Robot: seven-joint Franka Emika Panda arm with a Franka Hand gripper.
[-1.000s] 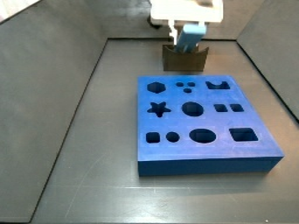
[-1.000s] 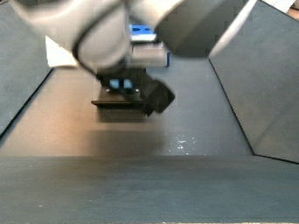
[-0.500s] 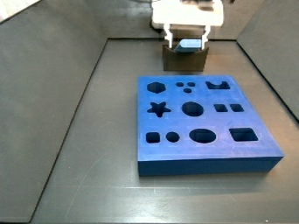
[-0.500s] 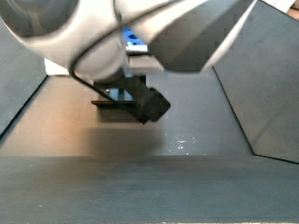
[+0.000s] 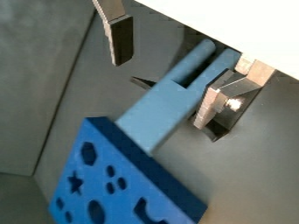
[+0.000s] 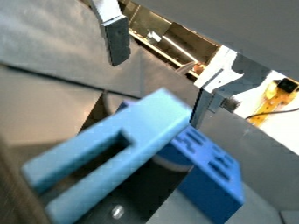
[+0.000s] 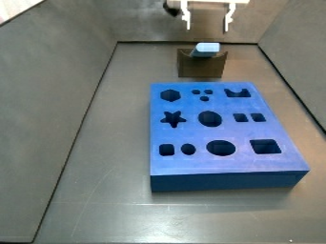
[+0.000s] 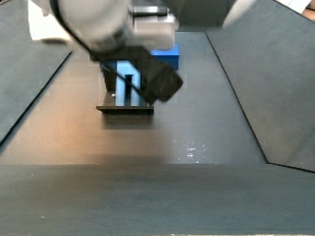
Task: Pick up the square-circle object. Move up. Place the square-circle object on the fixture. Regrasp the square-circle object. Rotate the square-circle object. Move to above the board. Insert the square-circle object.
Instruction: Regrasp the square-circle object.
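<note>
peg left leaning in the fixture, gripper lifted clear

in a side view, you see the gripper (image 7: 209, 11) at the 12 o'clock edge of the frame, straight above the fixture (image 7: 201, 65). a second ago it was down over the brown block with the piece between its fingers; now it has risen and its jaws stand apart with nothing between them. the square-circle object (image 7: 207, 49) stays at a slant in the notch, its pale top showing. the board (image 7: 223, 131) lies on the worktop (image 7: 90, 162) toward 6 o'clock of the fixture, near it but apart.

in a side view from the opposite end, the arm's dark body fills the top and hides the fingers; the fixture (image 8: 127, 103) sits below it with blue behind, so you cannot read the gap there.

in both wrist views, the fingers (image 5: 117, 35) and (image 6: 114, 39) are released, spread wide, and the square-circle object (image 5: 177, 94) (image 6: 111, 153) runs up between them without touching either pad.

your placing step looks done. the regrasp comes next, and you would need to come back down over the peg.
</note>
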